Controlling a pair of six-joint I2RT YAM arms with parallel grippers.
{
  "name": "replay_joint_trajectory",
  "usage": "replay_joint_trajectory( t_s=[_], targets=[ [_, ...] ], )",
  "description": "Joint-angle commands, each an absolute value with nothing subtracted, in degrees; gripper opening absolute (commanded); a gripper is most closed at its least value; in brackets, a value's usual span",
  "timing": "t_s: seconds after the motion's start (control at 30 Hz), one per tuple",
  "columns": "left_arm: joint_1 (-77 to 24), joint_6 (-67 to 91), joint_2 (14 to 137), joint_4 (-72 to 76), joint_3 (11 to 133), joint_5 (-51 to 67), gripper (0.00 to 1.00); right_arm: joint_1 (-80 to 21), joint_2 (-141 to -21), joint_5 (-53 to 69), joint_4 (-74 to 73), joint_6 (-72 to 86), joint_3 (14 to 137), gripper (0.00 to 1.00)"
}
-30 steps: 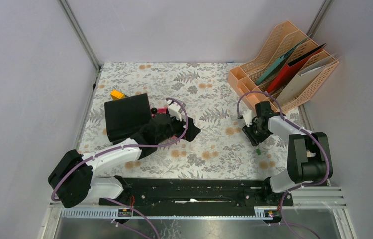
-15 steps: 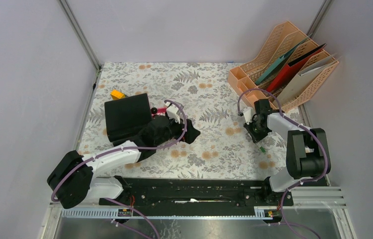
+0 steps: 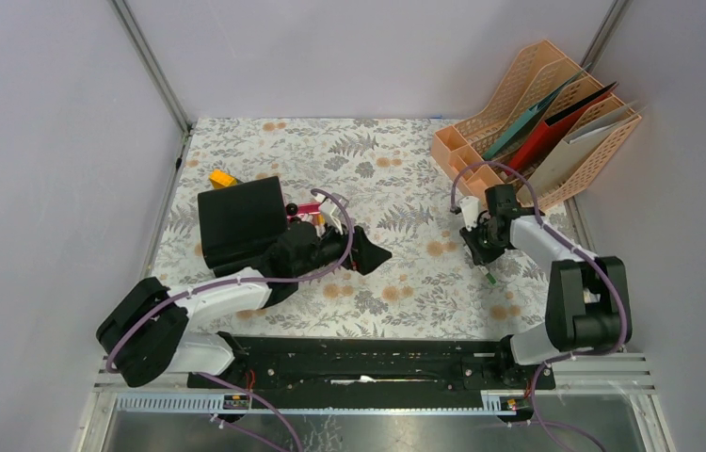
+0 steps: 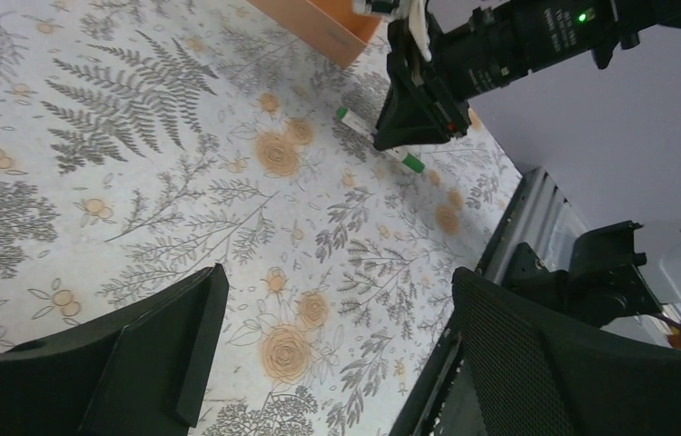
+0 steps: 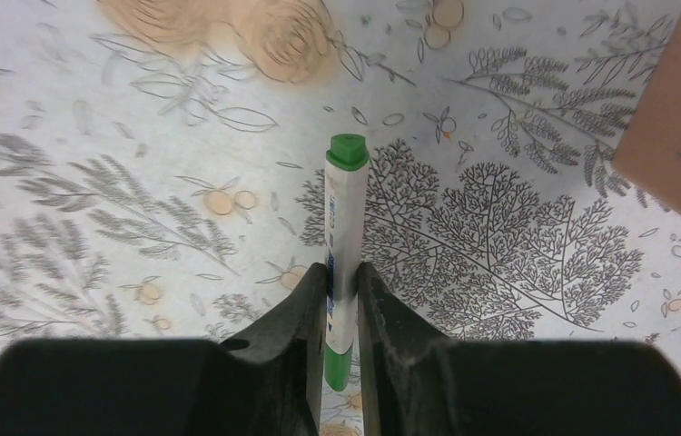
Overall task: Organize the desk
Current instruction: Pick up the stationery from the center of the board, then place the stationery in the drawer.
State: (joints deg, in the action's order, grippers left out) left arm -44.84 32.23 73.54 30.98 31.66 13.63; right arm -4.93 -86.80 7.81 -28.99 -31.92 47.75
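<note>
The counter [image 3: 406, 179], a broad flat rectangle under pale cloth printed with grey fern fronds and small orange blooms, spreads from the black slotted rail [image 3: 359, 363] at the arms' bases out to the plain grey walls. The right fingers [image 5: 296, 327], blunt matte-black wedges, are clamped on a slim marker [image 5: 344, 227] with a smooth white barrel and green ends, one cap faintly triangular in section. They pinch it near its middle, so an end juts out on either side of the tips. It sits low over the right side of the cloth, and whether it touches the fabric I cannot tell. Just beyond it, in the far right corner, stands a peach plastic file rack [image 3: 537, 122] with lattice walls, holding thin flat sheets in teal, red and grey that lean in its slots. The left fingers [image 4: 164, 336] stand wide apart with nothing between them, one showing a fine mesh-textured pad, poised over the middle of the cloth. Left of that arm lies a flat matte-black rectangular slab [image 3: 239, 224], with a small yellow piece [image 3: 223, 178] at its far corner and a thin pink item [image 3: 304, 209] just beside its right edge.
</note>
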Motion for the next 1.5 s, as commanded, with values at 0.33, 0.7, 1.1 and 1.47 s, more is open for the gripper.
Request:
replay_joint_trajectory(
  t_s=[0.33, 0.7, 1.1, 1.47],
  targets=[
    [-46.1, 41.2, 77.8, 50.5, 30.0, 19.8, 0.98, -4.8, -76.8, 45.4, -35.2, -28.8, 59.0, 0.00],
    [-52.0, 43.9, 85.2, 59.8, 32.7, 13.0, 0.94, -4.2, -76.8, 68.8, -30.6, -22.2, 60.3, 0.00],
    [-54.0, 46.7, 95.5, 63.8, 40.5, 9.8, 0.84, -3.6, -77.1, 74.6, -30.6, -22.1, 59.1, 0.00],
    [-54.2, 48.6, 100.0, 64.7, 44.6, 10.5, 0.58, -3.6, -76.8, 75.2, -30.6, -22.1, 58.8, 0.00]
  ],
)
